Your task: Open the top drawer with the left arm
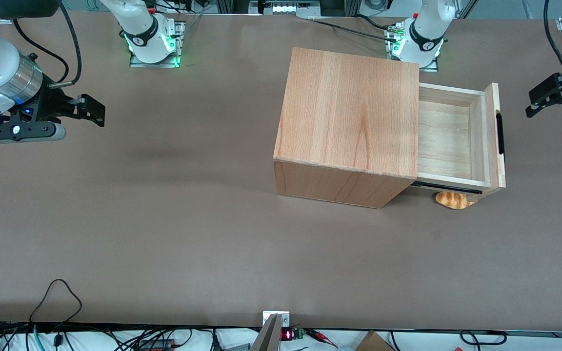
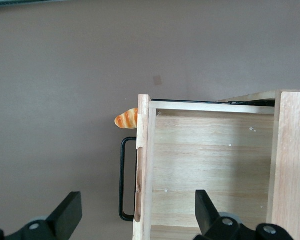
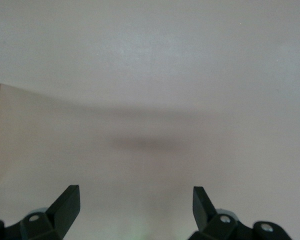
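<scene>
The top drawer (image 1: 449,141) stands pulled out of the beech cabinet (image 1: 349,112), its pale plank interior showing and holding nothing. Its black bar handle (image 1: 499,135) is on the front panel. The left arm's gripper (image 1: 553,113) is open and holds nothing; it hangs in front of the drawer, apart from the handle, toward the working arm's end of the table. In the left wrist view the gripper (image 2: 137,212) looks down on the front panel (image 2: 142,165) and handle (image 2: 122,180); the fingers (image 2: 70,212) touch neither.
A small toy bread loaf (image 1: 454,200) lies on the brown table (image 1: 164,219) under the drawer's corner nearest the front camera; it also shows in the left wrist view (image 2: 126,119). Cables lie along the table's front edge.
</scene>
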